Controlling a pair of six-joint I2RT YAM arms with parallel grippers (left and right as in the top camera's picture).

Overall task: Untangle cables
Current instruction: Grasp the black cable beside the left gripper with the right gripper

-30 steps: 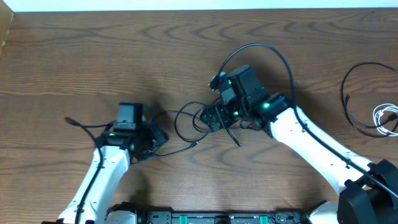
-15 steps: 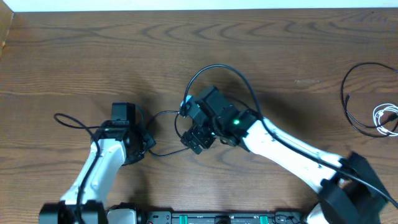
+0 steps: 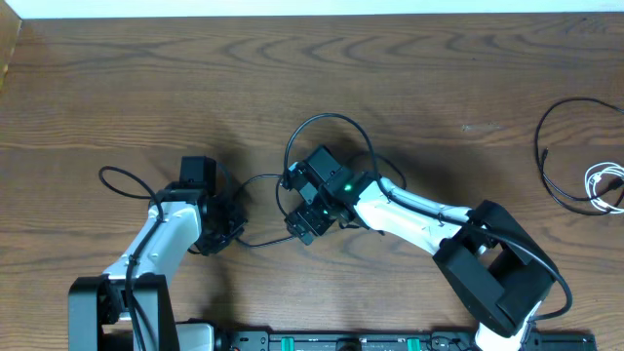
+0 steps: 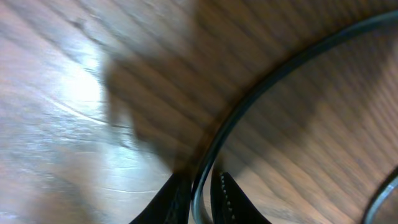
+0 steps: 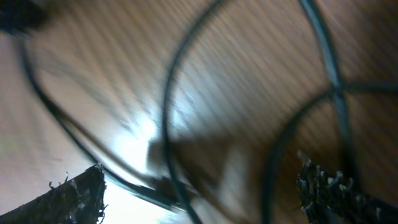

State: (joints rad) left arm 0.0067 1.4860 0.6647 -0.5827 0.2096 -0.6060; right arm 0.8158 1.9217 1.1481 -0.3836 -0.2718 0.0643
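Two arms and two pincers work over a brown wooden worktop (image 3: 146,78). My left pincer (image 4: 199,198), toward the near left corner, is closed on one thin black cable (image 4: 249,99) — the cord runs between its fingertips and curves away across the wood. My right pincer (image 5: 205,186) stands wide open near the middle of the worktop, over the tangle of black loops (image 3: 331,116). The pincer's own body hides part of the knot, so I cannot count the cords in it. At the right edge, well apart from the tangle, lie two more cables — one black loop (image 3: 575,101) and one white coil (image 3: 604,181).
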